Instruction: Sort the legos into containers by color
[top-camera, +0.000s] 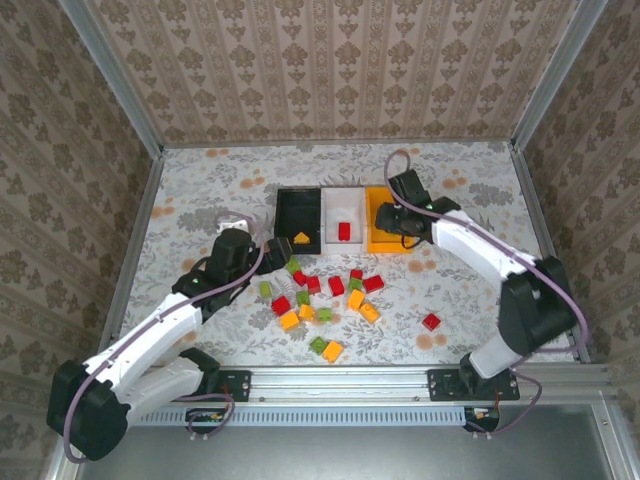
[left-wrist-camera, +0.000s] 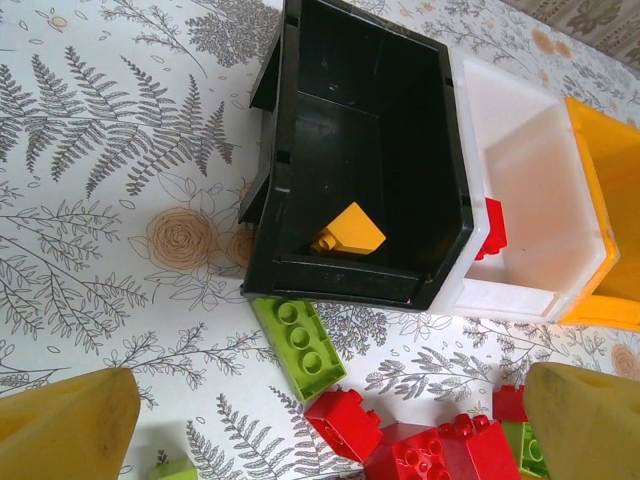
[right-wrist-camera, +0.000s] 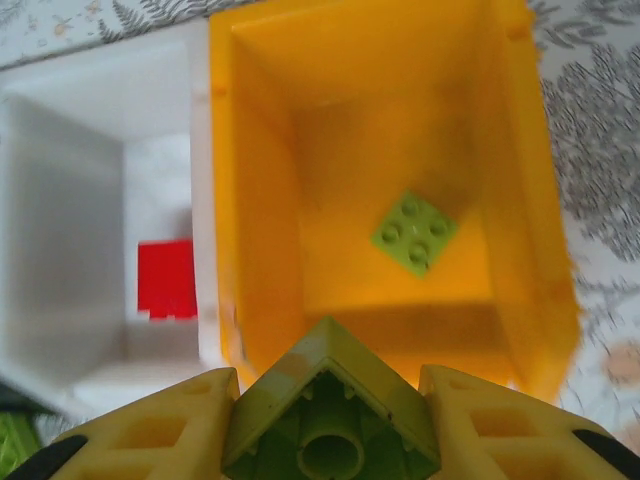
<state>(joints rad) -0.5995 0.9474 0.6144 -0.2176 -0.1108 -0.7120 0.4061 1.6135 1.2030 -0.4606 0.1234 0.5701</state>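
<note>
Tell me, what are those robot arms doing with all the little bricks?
They are sorting Lego bricks by colour into three bins. The right gripper holds a green brick above the orange-yellow bin, where a second green brick already lies. The white bin has a red brick, and the black bin an orange-yellow brick. The left gripper hangs open over the loose bricks on the table.
</note>
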